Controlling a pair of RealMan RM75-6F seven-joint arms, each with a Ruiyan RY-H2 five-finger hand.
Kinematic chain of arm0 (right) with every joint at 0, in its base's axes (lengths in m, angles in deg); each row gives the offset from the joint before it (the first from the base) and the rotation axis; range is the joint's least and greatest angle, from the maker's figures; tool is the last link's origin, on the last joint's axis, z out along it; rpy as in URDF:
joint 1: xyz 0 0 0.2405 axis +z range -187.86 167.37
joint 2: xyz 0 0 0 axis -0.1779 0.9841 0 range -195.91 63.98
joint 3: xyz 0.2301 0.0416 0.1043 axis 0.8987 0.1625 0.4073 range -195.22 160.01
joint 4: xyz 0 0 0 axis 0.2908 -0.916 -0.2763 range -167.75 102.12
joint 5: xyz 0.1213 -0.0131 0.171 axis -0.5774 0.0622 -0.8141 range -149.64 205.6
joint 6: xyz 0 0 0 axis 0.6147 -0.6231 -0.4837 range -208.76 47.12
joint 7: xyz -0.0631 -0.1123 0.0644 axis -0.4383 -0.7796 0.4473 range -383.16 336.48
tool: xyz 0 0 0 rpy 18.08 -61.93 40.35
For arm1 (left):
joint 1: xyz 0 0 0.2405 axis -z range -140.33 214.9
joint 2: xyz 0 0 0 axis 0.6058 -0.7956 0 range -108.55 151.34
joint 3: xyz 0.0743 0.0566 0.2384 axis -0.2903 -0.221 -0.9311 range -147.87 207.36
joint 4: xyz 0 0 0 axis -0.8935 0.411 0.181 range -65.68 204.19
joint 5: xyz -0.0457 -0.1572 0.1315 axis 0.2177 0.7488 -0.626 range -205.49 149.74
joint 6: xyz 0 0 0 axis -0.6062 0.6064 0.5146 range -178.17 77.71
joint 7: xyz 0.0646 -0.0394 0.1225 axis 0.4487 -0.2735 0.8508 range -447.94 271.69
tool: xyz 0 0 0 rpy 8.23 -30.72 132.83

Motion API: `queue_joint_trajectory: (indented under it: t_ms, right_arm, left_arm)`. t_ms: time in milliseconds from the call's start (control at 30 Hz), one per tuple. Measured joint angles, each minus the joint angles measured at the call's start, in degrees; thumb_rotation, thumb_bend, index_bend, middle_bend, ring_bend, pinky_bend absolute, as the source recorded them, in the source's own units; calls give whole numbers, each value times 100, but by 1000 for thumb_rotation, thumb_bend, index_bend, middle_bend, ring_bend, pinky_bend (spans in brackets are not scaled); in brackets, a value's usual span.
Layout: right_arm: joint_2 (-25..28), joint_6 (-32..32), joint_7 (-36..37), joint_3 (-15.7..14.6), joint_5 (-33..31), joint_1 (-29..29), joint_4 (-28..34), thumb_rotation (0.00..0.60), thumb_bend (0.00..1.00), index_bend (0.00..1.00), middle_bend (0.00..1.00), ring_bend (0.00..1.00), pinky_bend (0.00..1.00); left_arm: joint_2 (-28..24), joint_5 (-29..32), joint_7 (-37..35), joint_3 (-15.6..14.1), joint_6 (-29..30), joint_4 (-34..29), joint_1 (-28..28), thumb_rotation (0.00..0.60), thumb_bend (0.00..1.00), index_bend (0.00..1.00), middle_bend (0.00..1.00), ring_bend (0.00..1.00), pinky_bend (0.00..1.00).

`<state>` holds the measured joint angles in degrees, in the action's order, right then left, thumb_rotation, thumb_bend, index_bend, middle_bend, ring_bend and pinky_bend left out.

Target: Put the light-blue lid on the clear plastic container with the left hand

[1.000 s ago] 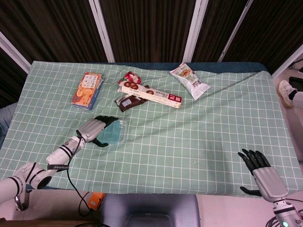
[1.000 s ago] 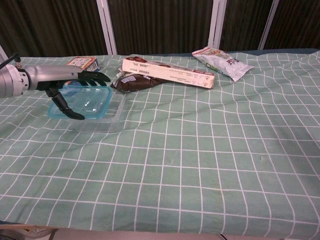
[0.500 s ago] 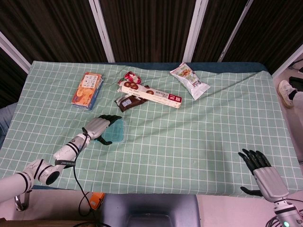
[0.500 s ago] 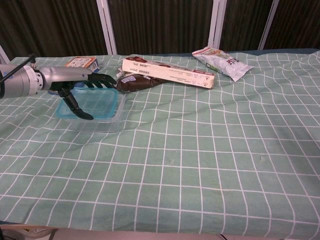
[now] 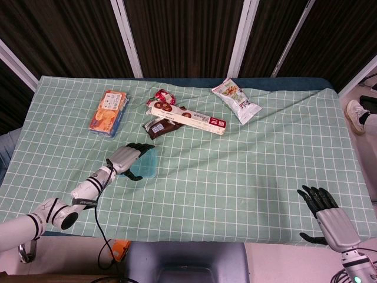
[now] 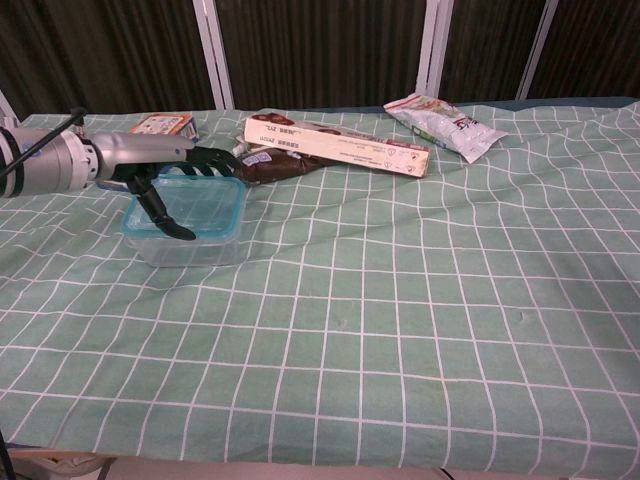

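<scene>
The light-blue lid (image 6: 212,198) lies on top of the clear plastic container (image 6: 195,248), near the left of the checked green tablecloth. My left hand (image 6: 168,166) grips the lid, with its fingers stretched across the far edge and its thumb hooked down over the near side. In the head view the left hand (image 5: 125,157) covers the left part of the lid (image 5: 147,165), and the container beneath is mostly hidden. My right hand (image 5: 323,207) hovers at the table's near right corner, fingers spread and holding nothing.
Just behind the container lie a dark brown packet (image 5: 158,127), a long white box (image 5: 187,117) and a red wrapper (image 5: 164,95). An orange-and-blue box (image 5: 108,112) sits at the back left. A white snack bag (image 5: 235,99) lies at the back right.
My left hand has carried the lid to the right, from partly over the container to squarely on top of it. The right hand has not moved.
</scene>
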<state>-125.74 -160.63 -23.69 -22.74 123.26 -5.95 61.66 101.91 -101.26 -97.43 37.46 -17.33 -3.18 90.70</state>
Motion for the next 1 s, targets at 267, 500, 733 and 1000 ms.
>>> queue_joint_trajectory:
  t_ms: [267, 500, 733, 1000]
  right_arm:
    - [16, -44, 50, -7, 27, -9, -9, 600, 184, 11, 155, 0, 0]
    - [27, -61, 89, -15, 49, -12, -21, 600, 185, 12, 155, 0, 0]
    - [40, -90, 123, -22, 72, -19, -25, 600, 185, 11, 155, 0, 0]
    - [46, -95, 134, -31, 87, -21, -28, 600, 185, 11, 155, 0, 0]
  left_arm:
    - [-26, 148, 177, 18, -22, -131, 57, 600, 349, 0, 472, 438, 425]
    - [54, 313, 344, 6, -88, -111, 116, 600, 349, 0, 471, 439, 425]
    - [92, 436, 453, -5, -137, -66, 153, 600, 349, 0, 471, 439, 426]
    - [81, 654, 653, -64, -223, -44, 179, 600, 348, 0, 475, 440, 426]
